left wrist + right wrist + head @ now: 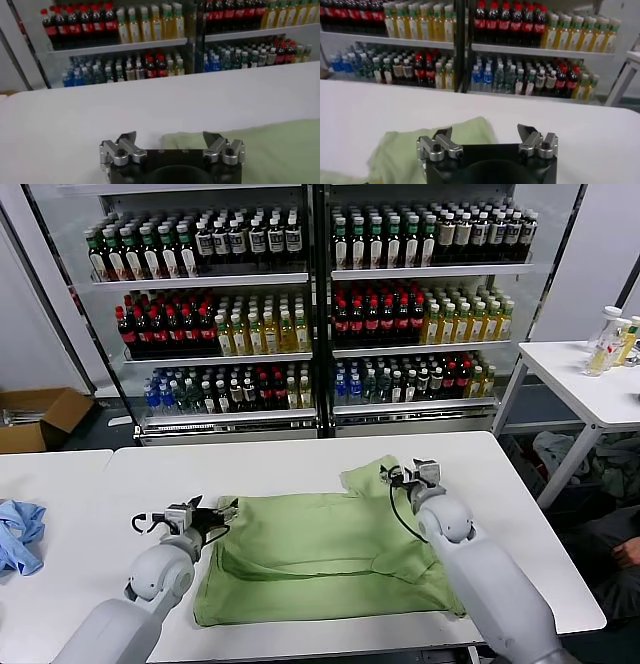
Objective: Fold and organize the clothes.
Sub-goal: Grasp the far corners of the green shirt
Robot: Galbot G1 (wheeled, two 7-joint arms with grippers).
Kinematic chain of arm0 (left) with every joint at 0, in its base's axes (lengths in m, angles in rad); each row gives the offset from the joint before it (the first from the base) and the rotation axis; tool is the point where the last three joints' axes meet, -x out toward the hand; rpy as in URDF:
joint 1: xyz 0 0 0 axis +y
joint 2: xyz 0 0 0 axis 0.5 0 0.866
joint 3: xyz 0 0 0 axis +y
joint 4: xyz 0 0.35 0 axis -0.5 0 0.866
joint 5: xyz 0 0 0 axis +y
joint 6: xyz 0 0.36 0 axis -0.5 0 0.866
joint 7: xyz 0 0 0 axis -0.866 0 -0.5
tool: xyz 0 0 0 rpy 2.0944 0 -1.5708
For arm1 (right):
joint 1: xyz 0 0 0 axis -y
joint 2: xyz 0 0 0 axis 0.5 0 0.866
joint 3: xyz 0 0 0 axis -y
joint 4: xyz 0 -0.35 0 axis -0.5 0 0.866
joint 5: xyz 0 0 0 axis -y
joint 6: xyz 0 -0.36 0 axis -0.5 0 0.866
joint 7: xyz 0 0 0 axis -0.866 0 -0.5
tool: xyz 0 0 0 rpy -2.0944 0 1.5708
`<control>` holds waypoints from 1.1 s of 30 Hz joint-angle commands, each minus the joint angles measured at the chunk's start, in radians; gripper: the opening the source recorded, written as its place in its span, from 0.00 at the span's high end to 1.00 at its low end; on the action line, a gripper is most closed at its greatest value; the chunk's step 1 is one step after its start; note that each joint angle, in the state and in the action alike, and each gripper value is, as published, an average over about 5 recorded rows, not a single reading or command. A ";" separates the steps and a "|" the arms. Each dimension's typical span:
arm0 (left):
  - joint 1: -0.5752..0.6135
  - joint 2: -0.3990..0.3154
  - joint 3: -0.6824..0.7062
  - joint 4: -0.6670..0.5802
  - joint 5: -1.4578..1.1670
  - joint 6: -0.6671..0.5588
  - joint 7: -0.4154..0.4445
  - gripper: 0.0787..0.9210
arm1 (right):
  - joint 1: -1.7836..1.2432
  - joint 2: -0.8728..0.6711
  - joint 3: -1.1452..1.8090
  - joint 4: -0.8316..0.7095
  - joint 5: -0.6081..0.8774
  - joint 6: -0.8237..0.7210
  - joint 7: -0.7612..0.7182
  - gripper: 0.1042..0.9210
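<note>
- Nearest the head camera, the two grey arms rise from the bottom edge of the frame, the left one at lower left and the right one at lower right, both reaching onto the white table (pixel 300 459).
- The left tool (pixel 207 520) sits at the left edge of the polo shirt (pixel 310 554), left of centre in the frame. Its fingers stand wide apart and hold nothing; the left wrist view shows bare table only at the left of the gap between them and green cloth across the rest and beyond the right-hand finger.
- The right tool (pixel 408 475) hovers over the shirt's far right corner, right of centre in the frame, where a flap of cloth is turned up. Its fingers are also spread wide and empty in its wrist view, with the green fabric lying below and ahead.
- The polo shirt lies mostly flat across the middle of the table, lower centre of the frame, with a crease near its left side and the raised flap at upper right.
- A small light-blue cloth (pixel 20 534) rests well apart at the far left edge of the frame.
- Judging from this, folding is at an early stage: both tools are lining up on opposite edges to take hold.
- The next move likely calls for lowering each tool onto the cloth edge and closing on a single layer, so the fold lifts cleanly without dragging the shirt.
</note>
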 commanded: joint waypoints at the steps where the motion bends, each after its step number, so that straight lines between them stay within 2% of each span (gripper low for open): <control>1: -0.088 -0.005 0.052 0.094 -0.014 -0.001 0.015 0.12 | 0.086 0.034 -0.033 -0.161 0.049 -0.029 -0.001 0.12; 4: -0.078 -0.003 0.057 0.088 -0.016 0.000 0.027 0.16 | 0.088 0.041 -0.031 -0.185 0.069 -0.035 -0.005 0.12; 7: -0.068 -0.001 0.058 0.080 -0.023 0.009 0.041 0.26 | 0.084 0.044 -0.031 -0.187 0.079 -0.035 -0.012 0.17; 19: -0.021 0.019 0.027 0.053 -0.077 0.013 0.079 0.67 | 0.066 0.039 -0.045 -0.154 0.082 -0.023 -0.044 0.59; 26: 0.020 0.034 -0.016 -0.018 -0.124 -0.051 0.102 0.91 | 0.011 0.013 -0.034 -0.039 0.061 0.040 -0.058 0.84; 29: 0.044 0.040 -0.038 -0.058 -0.140 -0.068 0.107 0.98 | -0.012 0.002 -0.021 0.029 0.062 0.060 -0.056 0.93; 33: 0.086 0.054 -0.067 -0.122 -0.147 -0.086 0.114 0.99 | -0.050 -0.012 0.011 0.120 0.067 0.077 -0.049 1.00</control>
